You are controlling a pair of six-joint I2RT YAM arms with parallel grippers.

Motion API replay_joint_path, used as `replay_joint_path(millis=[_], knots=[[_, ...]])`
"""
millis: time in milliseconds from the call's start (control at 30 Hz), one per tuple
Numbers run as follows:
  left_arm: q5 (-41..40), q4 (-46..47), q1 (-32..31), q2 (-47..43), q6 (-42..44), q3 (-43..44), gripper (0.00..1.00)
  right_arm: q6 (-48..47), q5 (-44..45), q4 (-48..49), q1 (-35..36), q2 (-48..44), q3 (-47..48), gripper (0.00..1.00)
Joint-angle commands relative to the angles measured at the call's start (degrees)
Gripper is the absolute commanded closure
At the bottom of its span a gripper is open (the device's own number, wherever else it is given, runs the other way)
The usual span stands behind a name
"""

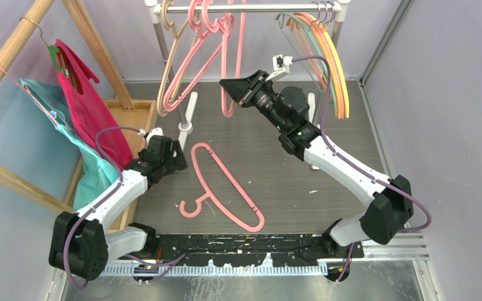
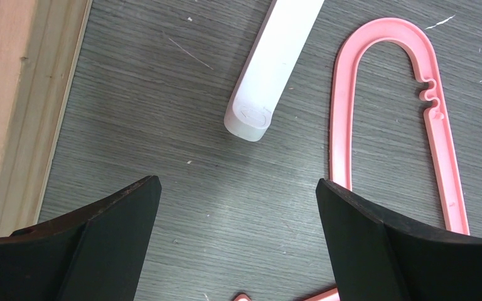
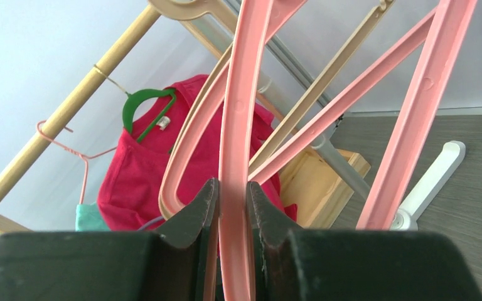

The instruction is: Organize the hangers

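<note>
Squeezing one thick pink hanger (image 3: pixel 237 125), the right hand (image 3: pixel 232 191) has its two fingers shut tight on the hanger's bar. That hanger hangs from the metal rail (image 1: pixel 257 8) at the back, next to more pink ones and a beige hanger (image 1: pixel 169 63). Thin orange, yellow and grey-green hangers (image 1: pixel 334 63) hang in a bunch at the rail's right end. A second pink hanger (image 1: pixel 226 188) lies flat on the dark desk (image 1: pixel 351 125), between the two arms. The left hand (image 2: pixel 238 188) sits low over the desk, fingers wide apart with nothing between them. The flat hanger's loop runs past one finger. A red cloth (image 3: pixel 138 169) on a green hanger (image 3: pixel 144 100) has a tiny neck label (image 3: pixel 163 122), too small to read.
</note>
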Motion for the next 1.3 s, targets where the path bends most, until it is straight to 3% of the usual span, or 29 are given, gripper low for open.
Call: replay_joint_path(millis=[0,700,1000,1267], knots=[[-1.07,2.08,0.33,-0.74,0.86,0.32,0.02,2.99,0.26,5.00,-1.06,2.39,4.31,0.99],[-0.72,3.00,0.36,0.49,0.50,0.30,0.02,7.30,-6.31,0.24,-2.33,14.39,12.42,0.99],[-0.56,3.59,0.35,1.58,0.24,0.48,0.02,1.74,-6.83,-8.83,1.86,20.43,22.04,0.99],[-0.66,3.58,0.33,1.52,0.23,0.34,0.02,-0.10,-8.95,-12.28,4.90,24.42,25.03,0.99]])
